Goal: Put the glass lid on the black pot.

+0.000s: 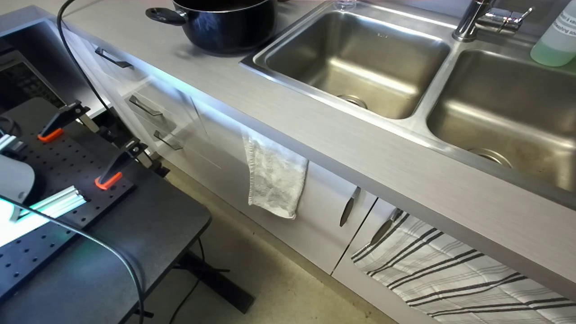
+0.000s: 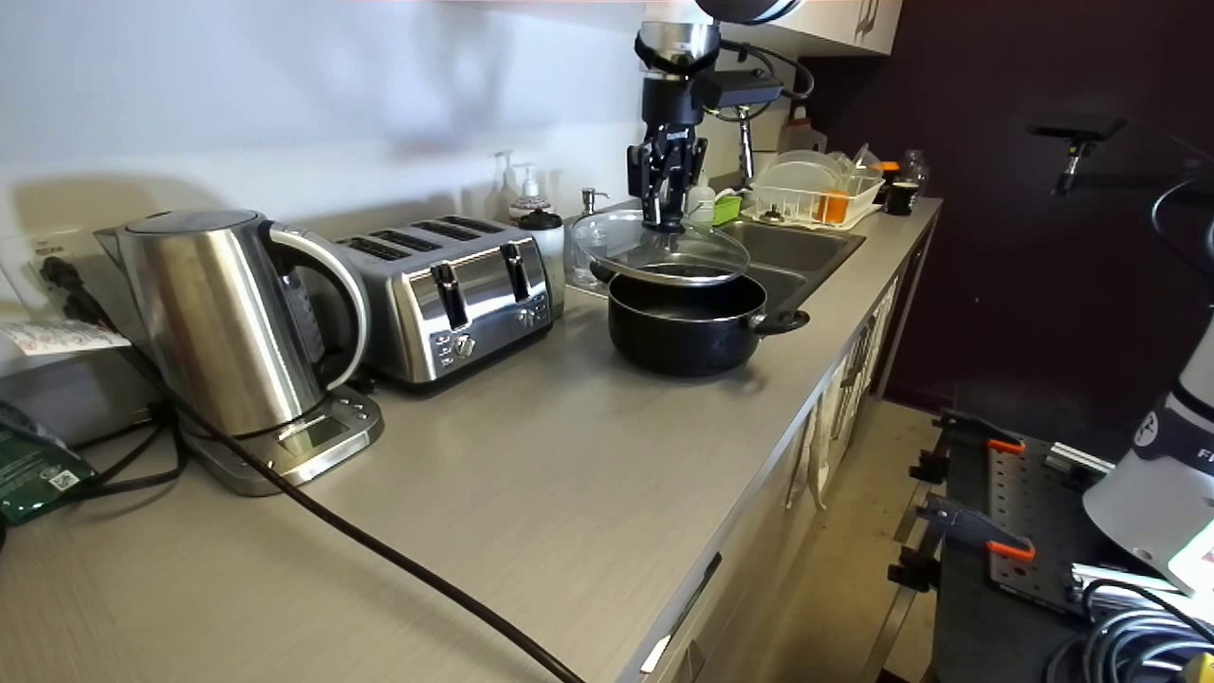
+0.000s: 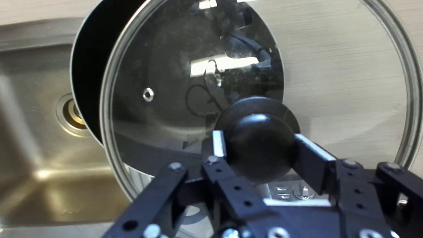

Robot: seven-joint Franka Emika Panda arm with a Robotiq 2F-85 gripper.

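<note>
The glossy black pot point(image 1: 229, 29) stands on the counter beside the sink; it also shows in an exterior view point(image 2: 688, 337) and in the wrist view point(image 3: 87, 66). The glass lid point(image 2: 664, 261) hangs above the pot, looking slightly tilted. My gripper point(image 2: 664, 213) is shut on the lid's black knob point(image 3: 261, 152). In the wrist view the gripper point(image 3: 259, 142) has a pad on each side of the knob. There the lid point(image 3: 205, 96) lies off-centre, covering the pot's right part and reaching over the counter, away from the sink. Part of the pot's opening stays uncovered on the left.
A steel toaster point(image 2: 455, 294) and a kettle point(image 2: 228, 323) stand along the wall. The steel sink point(image 1: 355, 67) adjoins the pot. A tumbler point(image 2: 548, 256) and soap bottles stand behind. A dish rack point(image 2: 816, 190) is farther back. A black cable point(image 2: 379, 560) crosses the counter.
</note>
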